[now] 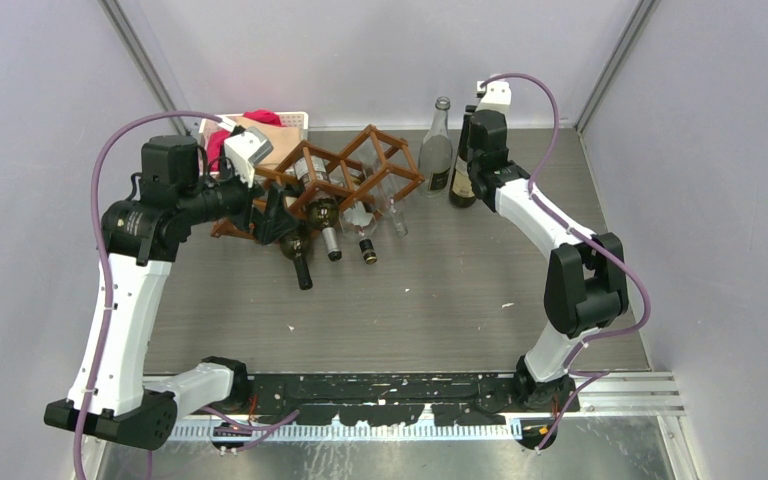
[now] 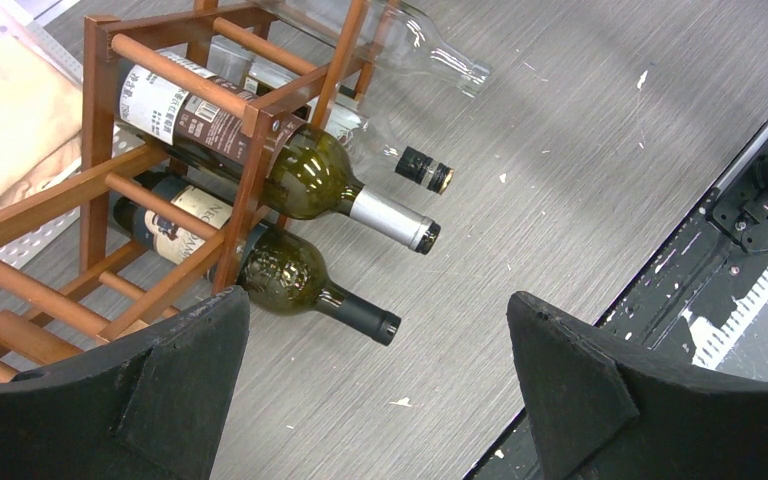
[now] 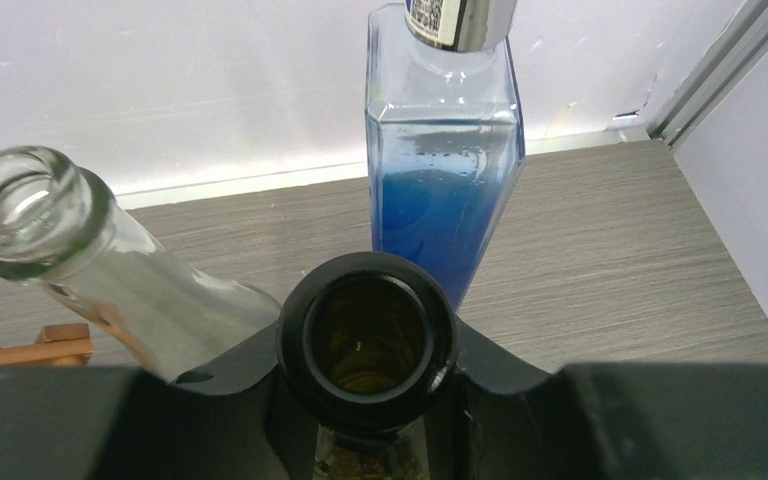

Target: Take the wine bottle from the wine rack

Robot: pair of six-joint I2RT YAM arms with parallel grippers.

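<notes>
The brown wooden wine rack point(image 1: 360, 165) stands at the back left and holds several bottles lying with necks toward the front. In the left wrist view the rack point(image 2: 250, 130) holds two dark green wine bottles point(image 2: 300, 175) point(image 2: 280, 275) and clear ones behind them. My left gripper point(image 1: 270, 210) is open and empty at the rack's left front, with its fingers point(image 2: 160, 390) above bare table near the lowest bottle. My right gripper point(image 1: 473, 155) is shut on the neck of a dark wine bottle point(image 3: 367, 335) that stands upright to the right of the rack point(image 1: 460, 190).
A clear empty bottle point(image 1: 437, 150) stands just left of the held one and shows in the right wrist view point(image 3: 80, 250). A blue square bottle point(image 3: 445, 170) stands behind it by the back wall. A white basket point(image 1: 290, 120) with pink cloth sits behind the rack.
</notes>
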